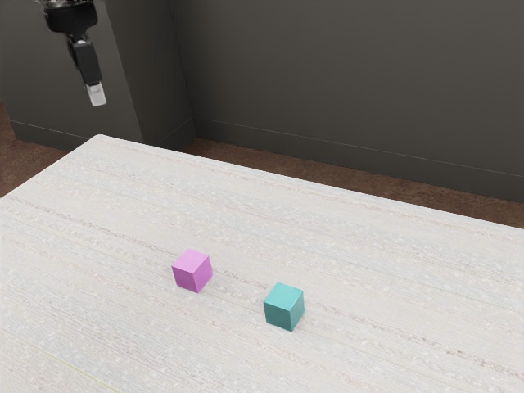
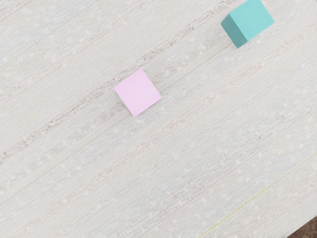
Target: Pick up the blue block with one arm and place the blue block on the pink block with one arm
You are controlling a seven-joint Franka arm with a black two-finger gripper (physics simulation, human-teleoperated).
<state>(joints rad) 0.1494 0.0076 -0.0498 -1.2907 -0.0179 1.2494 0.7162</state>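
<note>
Sitting flat on the tabletop point(image 1: 368, 237) right now, the blue block point(image 1: 284, 306) is on its own, nothing touching it, more teal than blue to my eye. Just beside it, toward the exterior view's left and a little farther back, is the pink block point(image 1: 191, 270), with a clear gap of bare wood grain between the two.

My tool point(image 1: 97, 97) hangs high at the exterior view's upper left, well apart from both blocks and well above the surface. It carries nothing, and from here I cannot tell whether it is released or clenched.

In the wrist view the pink block point(image 2: 137, 92) sits close to the middle, and the blue block point(image 2: 247, 22) lies out beyond it, near the edge. So I judge the hand is aimed nearer the pink one. The blue one lies farther along the same line, away from the arm toward the exterior view's right.

That is what the coming move turns on: reach out past the pink block, then come down. Being a cube, it has no long axis, but its sides run diagonal in the wrist view, so I expect to square the wrist to them first.
</note>
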